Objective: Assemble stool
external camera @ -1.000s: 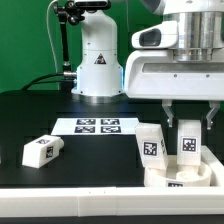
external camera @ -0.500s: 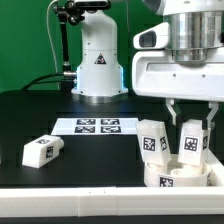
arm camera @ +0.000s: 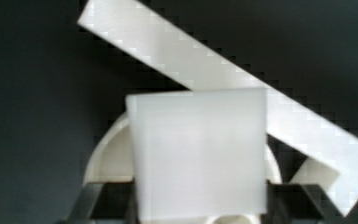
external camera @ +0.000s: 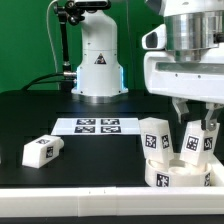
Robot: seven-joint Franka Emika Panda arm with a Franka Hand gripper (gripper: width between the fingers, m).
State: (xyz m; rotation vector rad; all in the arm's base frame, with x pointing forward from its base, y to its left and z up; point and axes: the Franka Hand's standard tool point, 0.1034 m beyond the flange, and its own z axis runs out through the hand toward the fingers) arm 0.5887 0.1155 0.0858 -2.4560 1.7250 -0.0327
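The round white seat (external camera: pixel 178 178) lies at the exterior view's lower right, rim tags showing. A white tagged leg (external camera: pixel 152 138) stands on it, leaning slightly. My gripper (external camera: pixel 196 122) is above the seat and shut on a second tagged leg (external camera: pixel 193 145), which stands tilted in the seat. In the wrist view this leg (arm camera: pixel 194 145) fills the space between my dark fingers (arm camera: pixel 105 200), with the seat's curved rim (arm camera: pixel 108 150) beside it. A third loose leg (external camera: pixel 40 151) lies on the black table at the left.
The marker board (external camera: pixel 98 126) lies flat mid-table. A white robot base (external camera: pixel 97 60) stands behind it. In the wrist view a long white piece (arm camera: pixel 194 55) runs diagonally beyond the held leg. The table's front edge runs just below the seat.
My gripper has shifted toward the exterior view's right with the leg in it. The held leg now leans more, and the seat with its legs has turned a little.
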